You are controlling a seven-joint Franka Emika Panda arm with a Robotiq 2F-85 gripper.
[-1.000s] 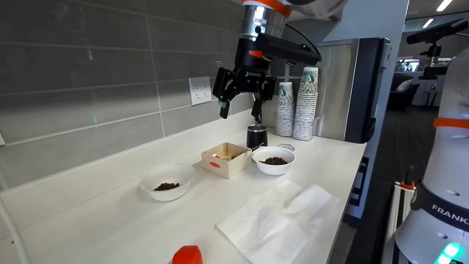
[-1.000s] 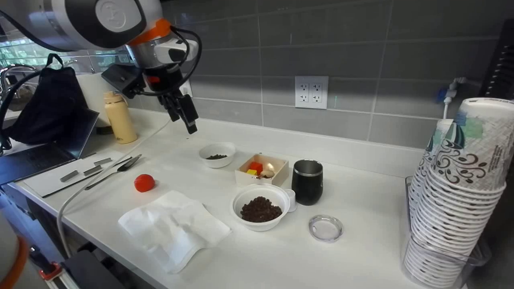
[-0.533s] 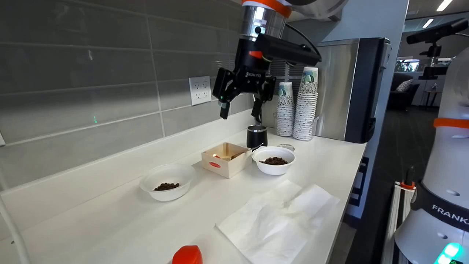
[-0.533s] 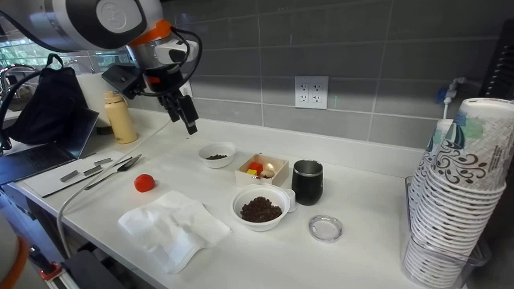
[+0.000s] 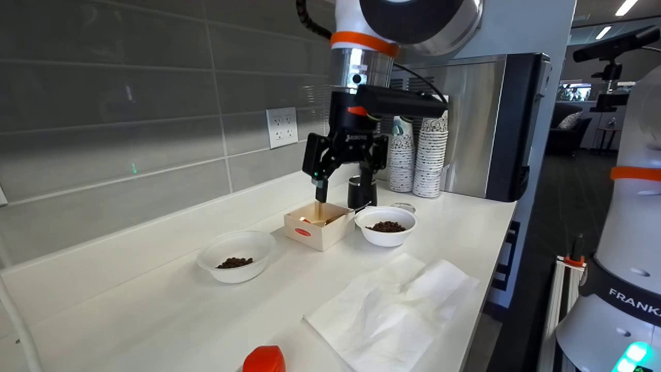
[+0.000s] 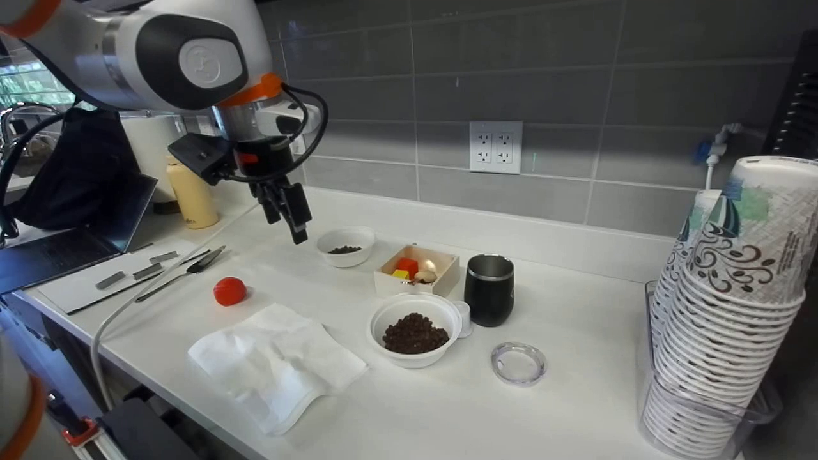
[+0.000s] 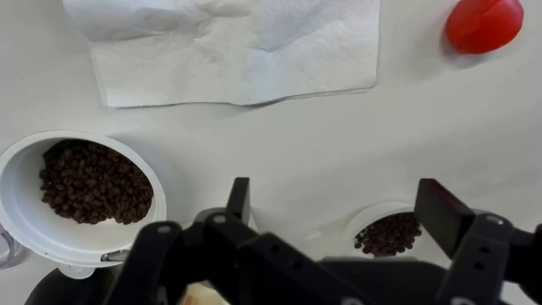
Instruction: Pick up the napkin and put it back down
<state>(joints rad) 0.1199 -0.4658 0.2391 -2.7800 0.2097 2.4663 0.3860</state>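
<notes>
A white crumpled napkin lies partly folded on the white counter. It shows in both exterior views (image 5: 392,310) (image 6: 275,367) and at the top of the wrist view (image 7: 237,63), where its far part is cut off. My gripper (image 5: 343,192) (image 6: 286,229) hangs in the air above the back part of the counter, pointing down, away from the napkin and nearer the wall. In the wrist view the gripper's (image 7: 332,186) fingers stand wide apart with nothing between them. The gripper does not touch the napkin.
A bowl of coffee beans (image 5: 386,239) (image 6: 415,361) (image 7: 25,212) stands beside the napkin. A second bowl (image 6: 345,260) (image 7: 364,216), a wooden box (image 5: 320,236) and a black mug (image 6: 489,294) stand near the wall. A red object (image 6: 230,291) (image 7: 485,26) lies beside the napkin. Cup stacks (image 5: 431,160) stand at one end.
My arm and gripper have moved down toward the counter in the last half second; before that they were still. The napkin and the other things have not moved.
</notes>
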